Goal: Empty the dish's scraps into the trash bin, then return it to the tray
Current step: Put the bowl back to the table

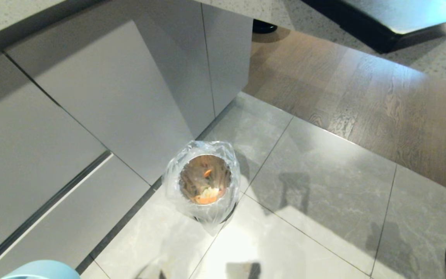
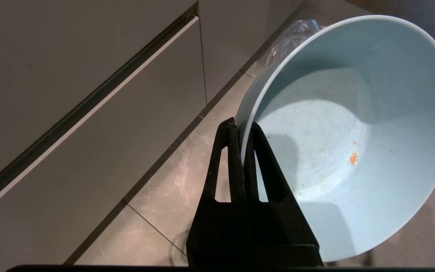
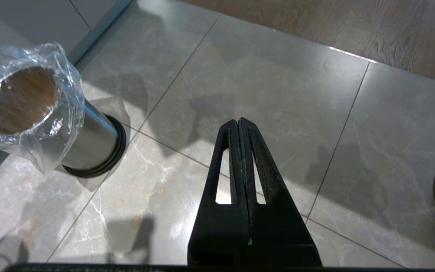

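left gripper (image 2: 242, 132) | jaws clamp dish (image 2: 353, 124) rim (nearly clean) | right gripper (image 3: 239, 124) jaws closed, empty

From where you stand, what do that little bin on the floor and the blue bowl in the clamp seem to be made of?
The trash bin looks like brushed steel: a shiny grey wall with streaked reflections, on a black base ring, lined with a crinkly clear plastic bag. The dish, gripped at its rim by the left gripper, is smooth, matte and pale blue. It could be plastic, melamine or glazed ceramic; the look alone leaves that open.
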